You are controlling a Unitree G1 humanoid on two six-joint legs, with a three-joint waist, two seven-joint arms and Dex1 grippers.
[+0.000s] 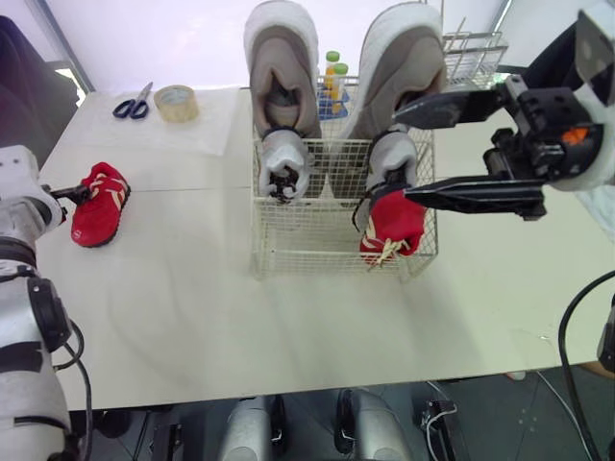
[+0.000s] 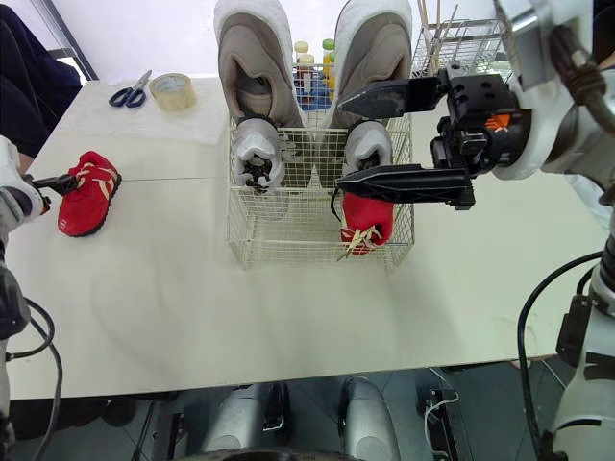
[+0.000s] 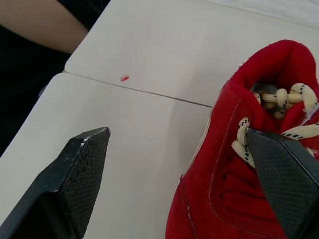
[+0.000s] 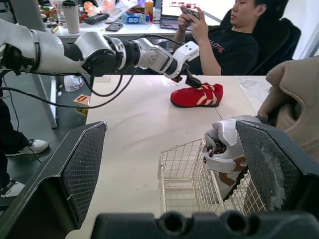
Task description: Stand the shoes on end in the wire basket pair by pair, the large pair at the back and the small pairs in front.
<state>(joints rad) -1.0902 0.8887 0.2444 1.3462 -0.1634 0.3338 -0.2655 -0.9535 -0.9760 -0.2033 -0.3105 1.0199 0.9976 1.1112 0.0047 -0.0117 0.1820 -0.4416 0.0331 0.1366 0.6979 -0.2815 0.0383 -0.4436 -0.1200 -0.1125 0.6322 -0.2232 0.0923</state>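
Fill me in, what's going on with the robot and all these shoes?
The robot is packing shoes into a wire basket. The large beige shoes stand at its back, two small grey shoes in front of them, and one red shoe at the front right. The second red shoe lies on the table at the robot's left, where the left pincer is open, one finger over its laces. The right pincer hangs open by the basket's right part, holding nothing.
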